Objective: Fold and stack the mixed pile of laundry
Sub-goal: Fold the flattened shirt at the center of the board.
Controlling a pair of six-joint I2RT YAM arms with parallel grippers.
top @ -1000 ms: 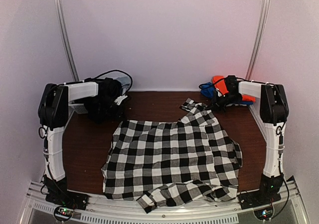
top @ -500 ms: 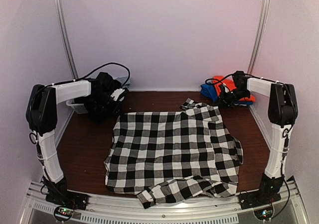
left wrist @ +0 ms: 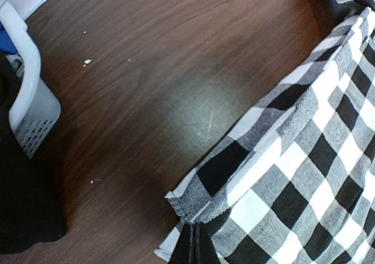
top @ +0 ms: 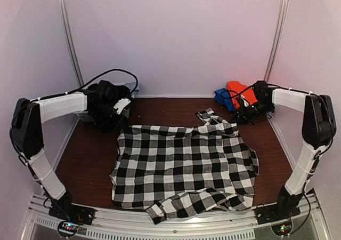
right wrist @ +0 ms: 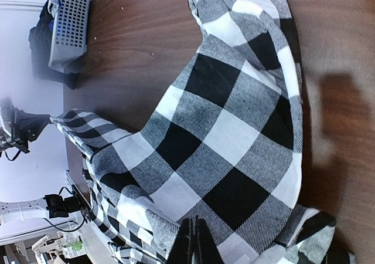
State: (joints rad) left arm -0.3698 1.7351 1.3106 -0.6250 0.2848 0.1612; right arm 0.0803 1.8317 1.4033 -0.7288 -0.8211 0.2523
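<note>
Top view: checked shirt lies spread on the worktop, far corners toward the arms — draw them apart evenly and low, so it flattens before folding.
Left wrist: left fingers pinched shut on the shirt's corner hem.
Right wrist: right fingers pinched shut on the checked cloth too — its opposite far corner.

the shirt is black-and-white checked, one garment orange-red, one cloth blue, the table dark brown.
</note>
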